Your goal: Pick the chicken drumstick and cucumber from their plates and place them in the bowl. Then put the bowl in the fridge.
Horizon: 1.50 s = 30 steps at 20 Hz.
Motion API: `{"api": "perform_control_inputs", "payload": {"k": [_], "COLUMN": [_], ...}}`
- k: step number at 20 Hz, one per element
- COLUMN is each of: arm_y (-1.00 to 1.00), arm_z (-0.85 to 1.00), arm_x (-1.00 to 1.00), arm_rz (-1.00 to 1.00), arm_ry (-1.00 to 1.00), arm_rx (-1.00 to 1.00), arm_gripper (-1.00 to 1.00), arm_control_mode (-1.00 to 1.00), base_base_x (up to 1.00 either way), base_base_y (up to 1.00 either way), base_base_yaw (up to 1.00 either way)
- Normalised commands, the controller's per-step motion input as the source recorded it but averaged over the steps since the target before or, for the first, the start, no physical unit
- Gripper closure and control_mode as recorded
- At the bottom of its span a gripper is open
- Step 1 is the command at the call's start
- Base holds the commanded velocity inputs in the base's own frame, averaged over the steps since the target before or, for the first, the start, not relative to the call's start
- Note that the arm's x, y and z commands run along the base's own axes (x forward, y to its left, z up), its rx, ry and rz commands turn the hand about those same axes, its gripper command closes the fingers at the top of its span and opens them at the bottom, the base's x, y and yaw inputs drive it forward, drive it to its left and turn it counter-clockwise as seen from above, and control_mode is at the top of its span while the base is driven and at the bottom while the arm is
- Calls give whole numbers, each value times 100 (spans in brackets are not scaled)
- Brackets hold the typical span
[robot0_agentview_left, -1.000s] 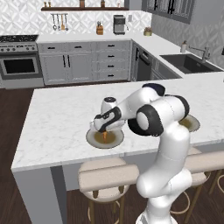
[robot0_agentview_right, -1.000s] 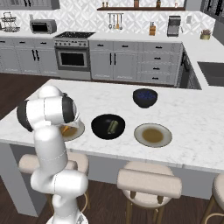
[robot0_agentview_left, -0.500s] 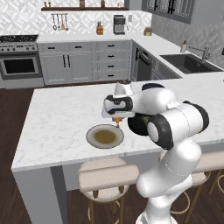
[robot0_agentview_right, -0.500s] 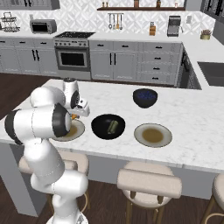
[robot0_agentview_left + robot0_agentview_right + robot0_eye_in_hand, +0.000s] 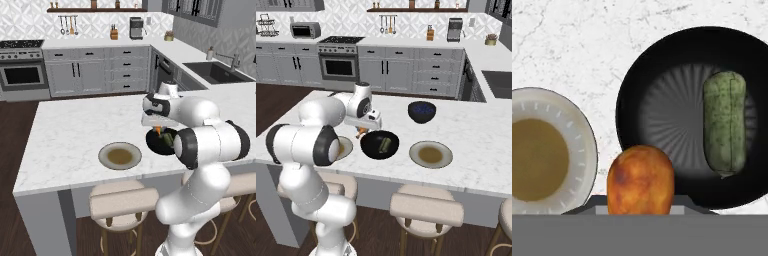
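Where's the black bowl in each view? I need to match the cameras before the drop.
Left base view: black bowl right of centre, partly behind the arm.
Right base view: centre, holding the cucumber.
Hand view: upper right.
Shared landmark: the empty plate beside it.

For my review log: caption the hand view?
Gripper-held chicken drumstick between empty plate and black bowl containing cucumber.

The pincer holds the chicken drumstick beside the bowl.
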Motion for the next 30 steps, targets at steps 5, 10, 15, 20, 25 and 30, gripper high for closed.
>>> {"api": "perform_control_inputs", "payload": {"k": [5, 10, 15, 20, 25, 30], "arm_y": [-77, -22, 0, 0, 0, -1], "arm_z": [-1, -53, -53, -13, -17, -17], "arm_x": [0, 0, 0, 10, 33, 10], "arm_rz": [0, 0, 0, 0, 0, 0], "arm_ry": [16, 2, 0, 0, 0, 0], "arm_rx": [-1, -13, -13, 1, 1, 4], "arm_gripper": [100, 100, 100, 100, 100, 100], "arm_control_mode": [-100, -100, -100, -100, -100, -100], "base_base_x": [0, 0, 0, 0, 0, 0], "base_base_y": [0, 0, 0, 0, 0, 0], "base_base_yaw": [0, 0, 0, 0, 0, 0]}}
